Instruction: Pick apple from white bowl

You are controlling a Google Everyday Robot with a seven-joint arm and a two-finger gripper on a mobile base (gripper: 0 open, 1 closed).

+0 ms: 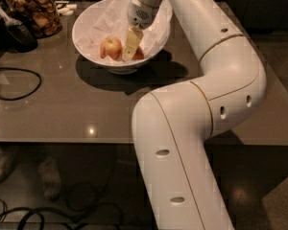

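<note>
The white bowl [89, 46], lined with crumpled white paper, stands at the back of the brown table. Inside it lies a paler yellow-red apple [110, 47] on the left. The reddish-orange apple [138, 54] lies just right of it, mostly hidden behind my gripper. My gripper [131, 55] reaches down from above into the bowl, its tip between the two apples and against the reddish-orange one. My white arm fills the right and front of the view.
A glass jar of brown snacks [34, 9] stands at the back left beside a dark object [17, 32]. A black cable loop [14, 84] lies on the table [77, 114] at the left. More cables lie on the floor below.
</note>
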